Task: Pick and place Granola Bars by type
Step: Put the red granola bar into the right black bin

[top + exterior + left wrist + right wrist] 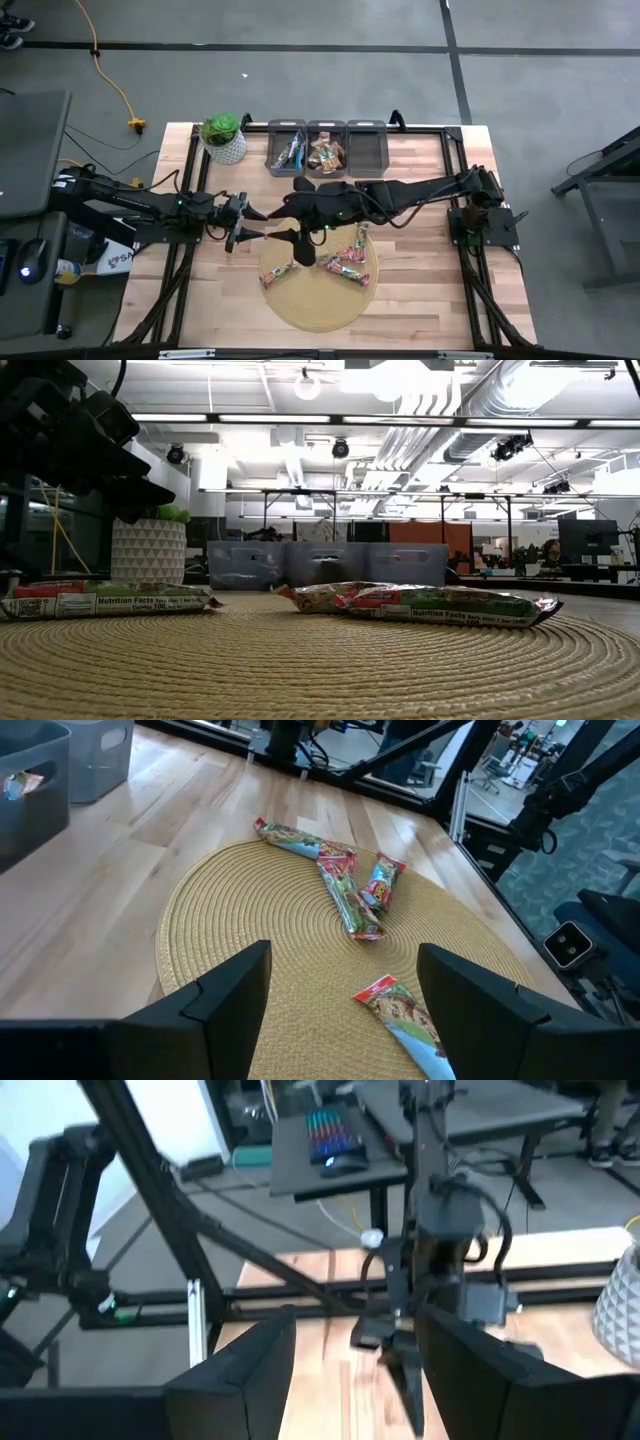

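Several Granola Bars in red and green wrappers lie flat on the round woven mat (pixel 310 305): one at its left (pixel 277 273), the others at its right (pixel 347 268), (pixel 360 240). The left wrist view shows them too (pixel 345 895), (pixel 405 1020), and so does the low view (pixel 110 600), (pixel 450 603). My left gripper (pixel 238 228) (pixel 345 1005) stands open left of the mat, pointing toward it. My right gripper (pixel 292 238) (pixel 355 1380) hangs open and empty above the mat's far left part, pointing at the left arm.
Three grey bins stand in a row at the far edge: the left one (pixel 287 148) holds blue bars, the middle one (pixel 326 150) holds brown bars, and no bars show in the right one (pixel 367 148). A white pot with a green plant (pixel 223 138) stands left of them.
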Robot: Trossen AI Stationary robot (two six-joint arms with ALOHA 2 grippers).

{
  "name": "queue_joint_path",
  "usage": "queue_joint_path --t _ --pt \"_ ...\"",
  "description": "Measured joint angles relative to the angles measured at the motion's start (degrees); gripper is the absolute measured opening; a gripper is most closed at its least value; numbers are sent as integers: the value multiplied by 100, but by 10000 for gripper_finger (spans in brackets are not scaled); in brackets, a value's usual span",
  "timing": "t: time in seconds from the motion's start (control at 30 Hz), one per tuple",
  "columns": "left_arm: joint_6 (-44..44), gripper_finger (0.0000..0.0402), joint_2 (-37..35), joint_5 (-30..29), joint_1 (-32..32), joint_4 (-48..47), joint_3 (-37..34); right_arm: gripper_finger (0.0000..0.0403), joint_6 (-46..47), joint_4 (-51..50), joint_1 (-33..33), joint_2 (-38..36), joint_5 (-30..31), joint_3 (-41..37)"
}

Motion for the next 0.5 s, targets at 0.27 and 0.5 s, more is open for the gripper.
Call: queue_joint_path --t 0.27,0.5 --pt "-1 248 0 0 0 -7 0 193 -11 153 -121 16 -13 -2" --pt "0 248 0 -1 1 -7 -2 193 136 100 -345 572 -454 -2"
